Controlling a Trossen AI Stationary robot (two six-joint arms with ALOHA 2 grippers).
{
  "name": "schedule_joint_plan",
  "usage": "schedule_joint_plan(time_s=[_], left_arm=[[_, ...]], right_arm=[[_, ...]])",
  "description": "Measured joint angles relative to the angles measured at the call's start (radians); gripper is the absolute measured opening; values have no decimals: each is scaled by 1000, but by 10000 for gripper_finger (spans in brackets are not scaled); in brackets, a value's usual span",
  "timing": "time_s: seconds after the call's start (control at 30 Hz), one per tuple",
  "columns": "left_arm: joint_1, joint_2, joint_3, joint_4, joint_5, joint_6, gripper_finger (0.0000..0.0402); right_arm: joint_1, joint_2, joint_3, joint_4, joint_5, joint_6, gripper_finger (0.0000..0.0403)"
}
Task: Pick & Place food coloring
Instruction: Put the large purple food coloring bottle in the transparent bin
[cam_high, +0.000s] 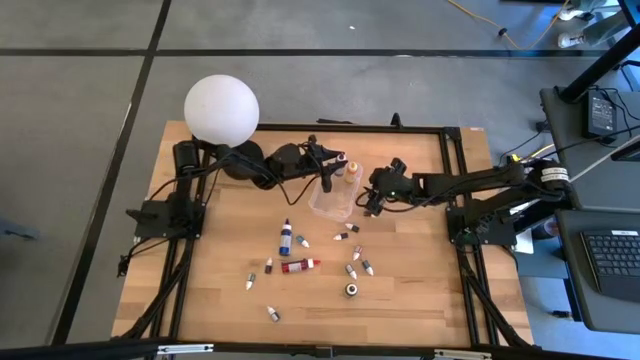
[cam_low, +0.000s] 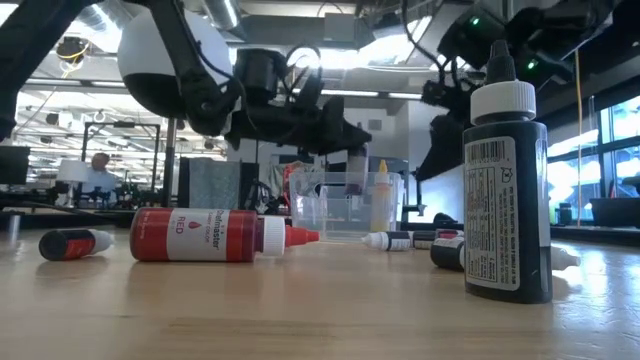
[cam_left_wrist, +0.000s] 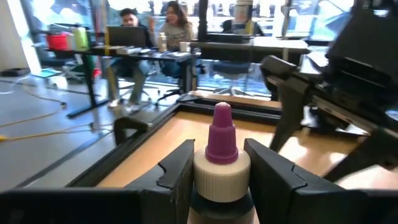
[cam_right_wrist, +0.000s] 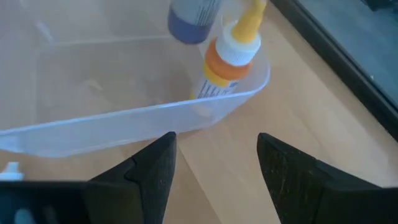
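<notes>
Near tabletop's far edge, mid-span:

- Clear box: sits just inside far edge, open top. An orange-yellow bottle stands upright in one corner of it, so drop-off appears under way.
- Left gripper: over box's far side, fingers clamped on purple-capped bottle, cap up. Seen from right wrist, bottle body hangs above box interior beside the orange-yellow one; upright hold suits a standing set-down, judged.
- Right gripper: just beside box's right wall, fingers spread, nothing between. Likely waiting or steadying; contact w/ box not discernible.
- Remaining food coloring: scattered mid-tabletop toward near edge, some close to box. Blue bottle and red bottle lying flat; dark bottle standing upright; small white-capped ones around.
- White globe lamp: far-left corner, beside left arm's base.

Room: box is tight btwn both grippers; left one has little sideways slack. Near half of tabletop open apart from loose bottles. Risk, judged: crowding the standing bottle on release.
</notes>
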Motion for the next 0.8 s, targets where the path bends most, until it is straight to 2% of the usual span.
schedule_joint_plan(time_s=[0.3, 0.6, 0.8], left_arm=[[0, 18, 1, -9, -81, 20, 124], [-8, 17, 1, -49, -131, 29, 125], [-29, 17, 1, -68, -201, 36, 123]], right_arm=[[-55, 141, 0, 105, 0, -66, 226], [-108, 153, 0, 190, -6, -123, 226], [-137, 153, 0, 267, -89, -175, 226]])
